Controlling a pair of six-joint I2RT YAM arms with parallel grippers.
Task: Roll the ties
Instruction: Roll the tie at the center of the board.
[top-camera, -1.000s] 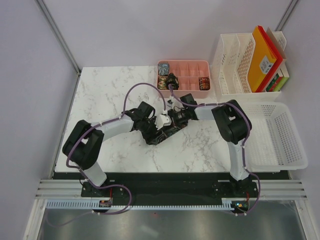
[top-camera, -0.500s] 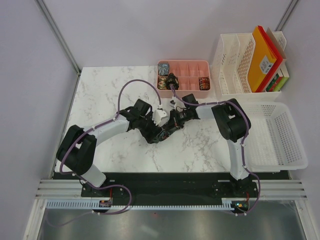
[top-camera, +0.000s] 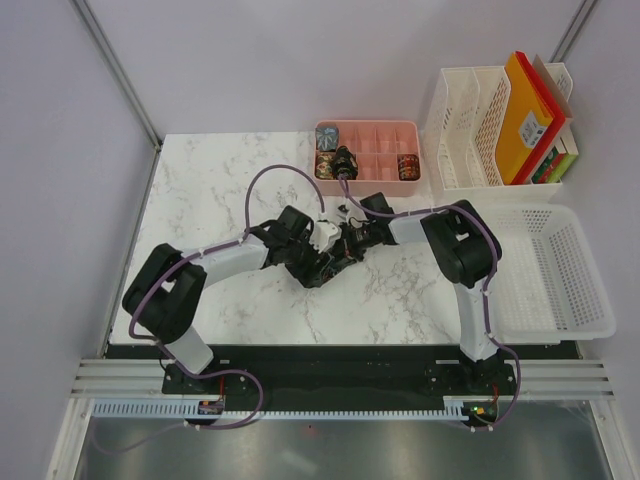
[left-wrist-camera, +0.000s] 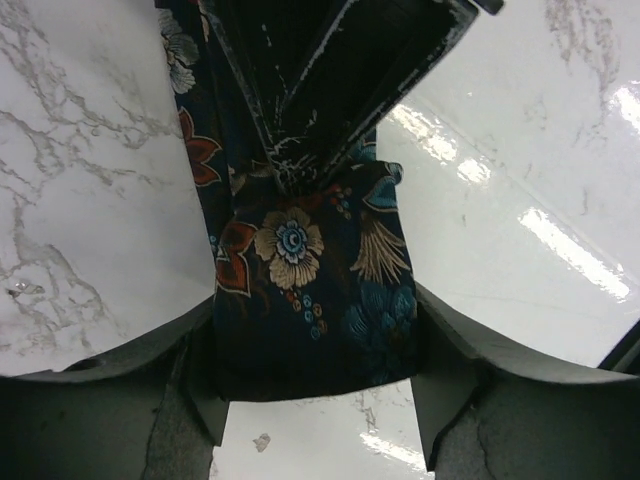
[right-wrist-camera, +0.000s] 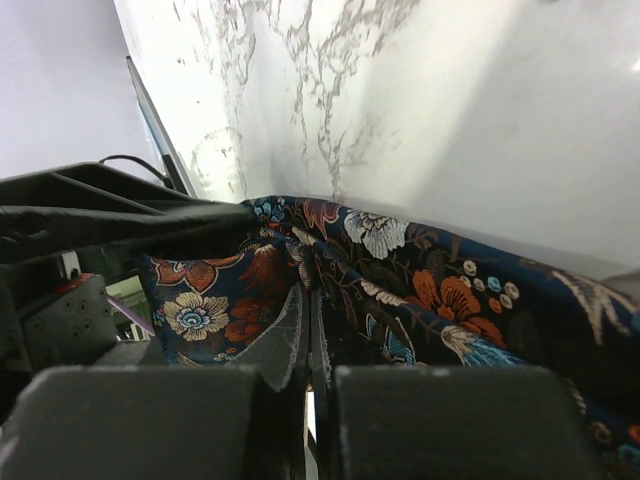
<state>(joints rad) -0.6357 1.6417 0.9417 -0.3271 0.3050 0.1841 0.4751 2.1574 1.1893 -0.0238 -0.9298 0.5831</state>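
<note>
A dark tie with orange and blue flowers (top-camera: 312, 272) lies bunched at the middle of the marble table. In the left wrist view the tie (left-wrist-camera: 310, 290) runs as a flat strip between my left gripper's (left-wrist-camera: 318, 345) spread fingers, its edges touching both. My left gripper (top-camera: 316, 262) is open around it. My right gripper (top-camera: 337, 252) is shut on a fold of the tie (right-wrist-camera: 440, 290); its closed fingertips (right-wrist-camera: 310, 330) pinch the cloth, and they also show in the left wrist view (left-wrist-camera: 300, 165). Both grippers meet at the tie.
A pink compartment tray (top-camera: 368, 126) at the back holds a grey-blue coil (top-camera: 328, 139), a dark coil (top-camera: 346, 160) and a red-orange coil (top-camera: 408, 166). A white file rack (top-camera: 470, 140) with books stands at back right. A white basket (top-camera: 585, 300) sits at the right.
My left arm swung out and back, and its gripper has shifted slightly right along the tie. My right gripper has stayed pinched on the tie with little movement.
</note>
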